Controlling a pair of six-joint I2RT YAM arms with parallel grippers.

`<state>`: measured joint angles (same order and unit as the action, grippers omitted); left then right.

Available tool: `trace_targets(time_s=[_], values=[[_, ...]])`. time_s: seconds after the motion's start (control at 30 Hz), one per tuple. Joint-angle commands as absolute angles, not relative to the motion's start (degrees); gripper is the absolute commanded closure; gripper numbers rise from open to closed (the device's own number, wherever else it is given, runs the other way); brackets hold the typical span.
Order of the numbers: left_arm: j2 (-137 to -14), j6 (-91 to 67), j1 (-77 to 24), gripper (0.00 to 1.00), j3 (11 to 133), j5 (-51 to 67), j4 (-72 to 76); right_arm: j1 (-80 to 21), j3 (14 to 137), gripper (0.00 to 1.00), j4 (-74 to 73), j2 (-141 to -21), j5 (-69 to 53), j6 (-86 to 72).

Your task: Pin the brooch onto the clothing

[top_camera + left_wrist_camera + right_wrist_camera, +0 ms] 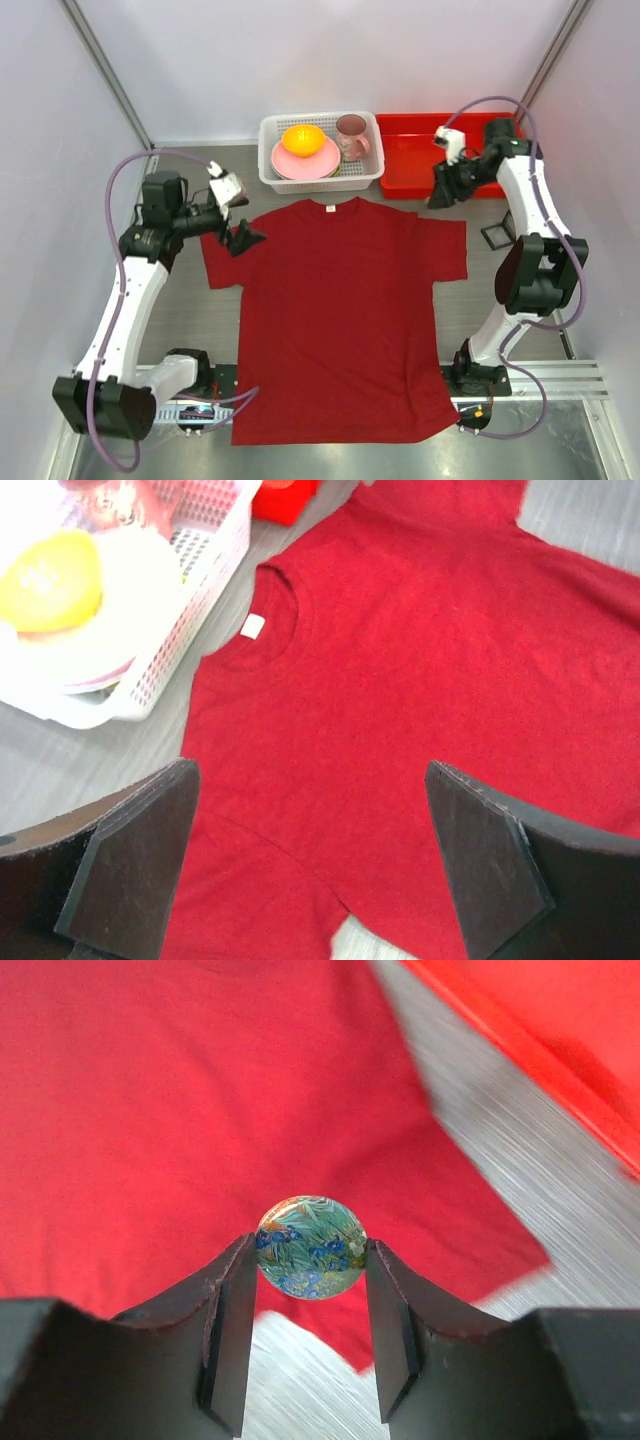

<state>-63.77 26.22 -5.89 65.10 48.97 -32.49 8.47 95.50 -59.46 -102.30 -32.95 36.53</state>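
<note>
right wrist: pinching brooch point(311, 1245) by rim with right tool point(311, 1256); likely light, stiff, slick. holding left tool point(312, 785) wide over soft shirt point(430, 650).

1 shirt point(340, 310) | 1 brooch point(311, 1247) | 1 basket point(320, 184) | 1 tray point(410, 150) | 1 bowl point(302, 138)

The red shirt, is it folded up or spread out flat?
Spread out flat. The shirt lies open with both sleeves out to the sides and its neck hole showing.

A white basket point(320, 183) holding a yellow bowl point(302, 138), pink plate point(312, 164) and cup point(351, 135) stands beside a red tray point(410, 168)
</note>
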Motion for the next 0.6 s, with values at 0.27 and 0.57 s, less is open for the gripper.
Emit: trace_targets(time_s=[0.27,0.57], values=[[-52.29,53.62,-24.33,0.11,54.41,52.04,-27.72,-22.66,89.30,0.66,-64.78,-91.50,-54.92,28.57],[-52.12,56.86,-39.88,0.32,48.88,42.21,-20.41,-30.49,82.80,0.66,-61.79,-89.65,-62.84,23.55]])
